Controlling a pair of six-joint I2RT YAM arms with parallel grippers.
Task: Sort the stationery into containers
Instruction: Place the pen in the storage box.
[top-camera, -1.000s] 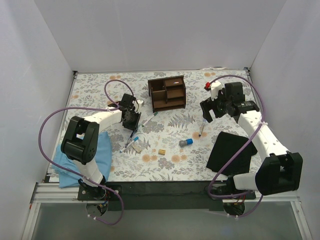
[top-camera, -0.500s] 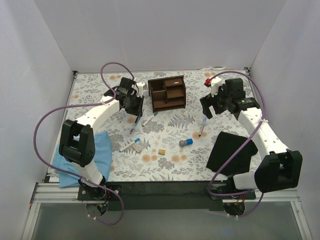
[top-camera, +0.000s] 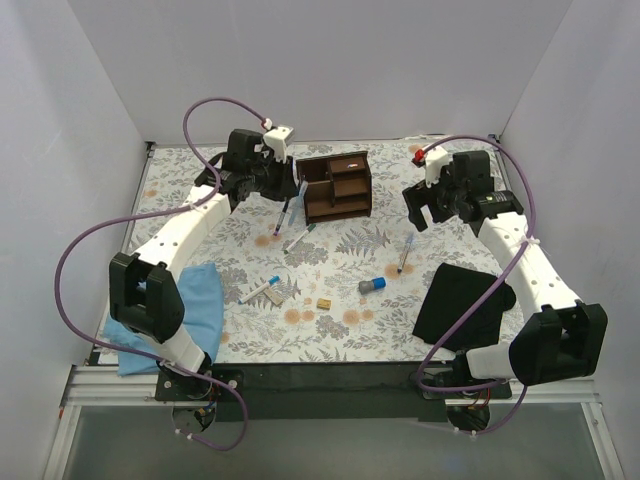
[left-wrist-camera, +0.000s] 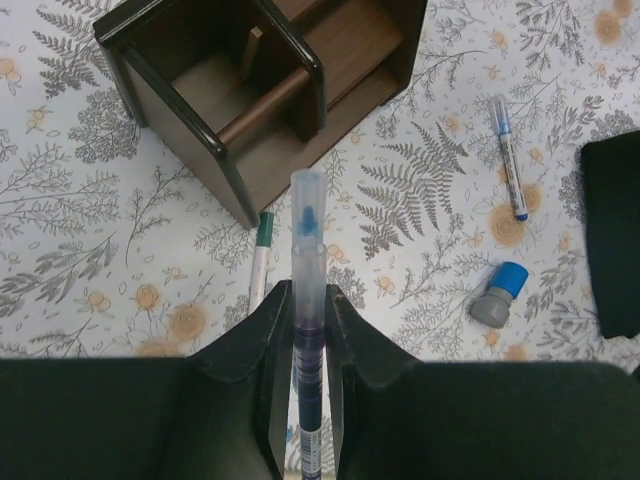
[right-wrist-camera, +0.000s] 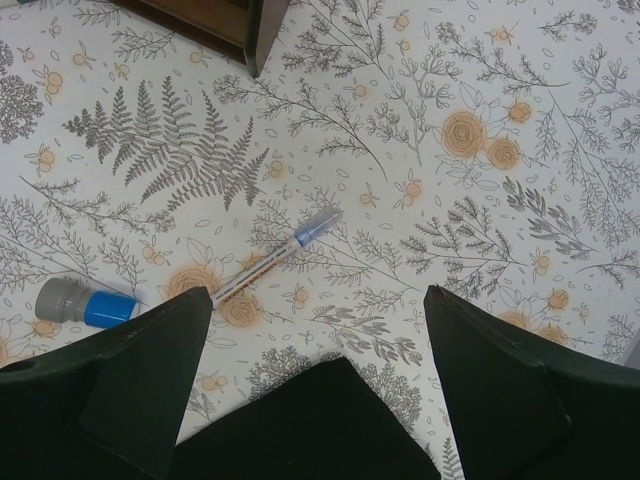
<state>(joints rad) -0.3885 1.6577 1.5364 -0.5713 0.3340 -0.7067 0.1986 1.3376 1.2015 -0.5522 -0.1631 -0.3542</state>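
**Left gripper** (left-wrist-camera: 305, 300): closed on a thin clear-capped plastic pen with a blue tip (left-wrist-camera: 307, 230). It pinches across the barrel, and the cap end projects towards the upper centre of the wrist view. From above, the pen hangs tilted at upper centre-left, just beside the left wall of the boxy dark-brown wooden organiser (top-camera: 335, 185). It is not in any compartment.

**Right gripper** (right-wrist-camera: 318, 295): fingers spread wide, holding nothing. It is above a white marker with a light-blue cap (right-wrist-camera: 275, 262), which lies flat at the centre of its wrist view. A short blue-and-grey cylinder (right-wrist-camera: 85, 303) lies at lower left of that view, apart from the marker.

**Also unsorted, lower centre of the top view:** a white pen with a blue cap (top-camera: 298, 238) and a small tan block (top-camera: 324, 303).

**Handling assessment:**
- The pens look light, stiff and smooth.
- A two-point pinch may let the barrel pivot, so you should take each one mid-barrel, square across its length.
- The held pen will likely need to be brought nearer upright before it will enter a tall slot.
- The cylinder will probably roll if nudged, so close on its round sides.
- The block should sit steady for a grip on its flat faces.
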